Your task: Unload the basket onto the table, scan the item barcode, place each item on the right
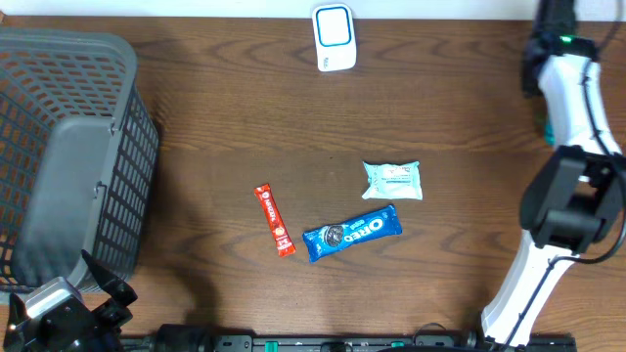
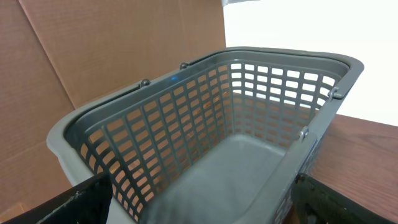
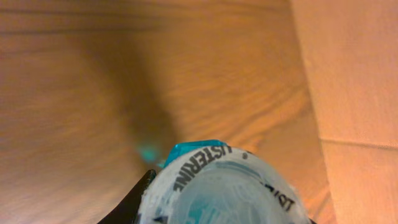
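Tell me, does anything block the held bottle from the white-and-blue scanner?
Nothing visible does. The clear plastic Listerine bottle sits in the right pincer; only brown wooden tabletop lies between it and the white-and-blue scanner box.

Overhead top-down; left wrist near basket (image 2: 186, 118)

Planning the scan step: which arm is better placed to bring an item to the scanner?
Right. The right gripper is shut on the Listerine item, ready to carry to the scanner. The left gripper is open and empty above the basket, with nothing to scan.
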`<action>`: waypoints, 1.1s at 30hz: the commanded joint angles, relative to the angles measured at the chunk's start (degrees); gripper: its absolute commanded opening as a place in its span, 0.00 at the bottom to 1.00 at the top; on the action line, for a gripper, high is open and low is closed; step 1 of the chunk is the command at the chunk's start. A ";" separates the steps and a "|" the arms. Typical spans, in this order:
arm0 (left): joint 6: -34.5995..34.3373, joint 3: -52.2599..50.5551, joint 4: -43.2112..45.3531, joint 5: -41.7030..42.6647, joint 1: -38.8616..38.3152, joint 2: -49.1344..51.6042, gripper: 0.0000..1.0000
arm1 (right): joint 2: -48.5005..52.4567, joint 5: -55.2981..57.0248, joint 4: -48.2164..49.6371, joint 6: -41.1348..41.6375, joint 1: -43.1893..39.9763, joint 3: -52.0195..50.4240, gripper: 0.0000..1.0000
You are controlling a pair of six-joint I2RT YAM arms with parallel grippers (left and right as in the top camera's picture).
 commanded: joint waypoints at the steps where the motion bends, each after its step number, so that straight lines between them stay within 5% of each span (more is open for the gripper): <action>1: 0.33 0.09 0.22 -0.11 0.28 -0.46 0.92 | -1.62 1.27 0.61 -2.27 -4.13 1.01 0.29; 18: 0.33 0.09 0.22 -0.11 0.28 -0.46 0.92 | -1.20 -11.23 6.80 -4.42 -20.48 -3.85 0.35; 20: 0.33 0.09 0.24 -0.09 0.28 -0.46 0.92 | -1.20 -14.05 7.02 -4.39 -21.40 -4.11 0.47; 21: 0.33 0.09 0.28 -0.09 0.28 -0.46 0.92 | -1.20 -15.30 7.10 -4.37 -21.64 -4.11 0.64; 22: 0.33 0.09 0.48 -0.09 0.28 -0.46 0.92 | -1.22 -17.49 7.28 -4.35 -21.92 -4.11 0.93; 23: 0.31 0.09 0.94 -0.07 0.22 -0.46 0.92 | -1.22 -18.34 7.37 -4.37 -21.94 -4.11 0.99; 33: 0.31 -2.93 17.59 11.87 0.20 -0.46 0.92 | -3.32 -19.45 7.39 -4.35 -18.53 -3.67 0.99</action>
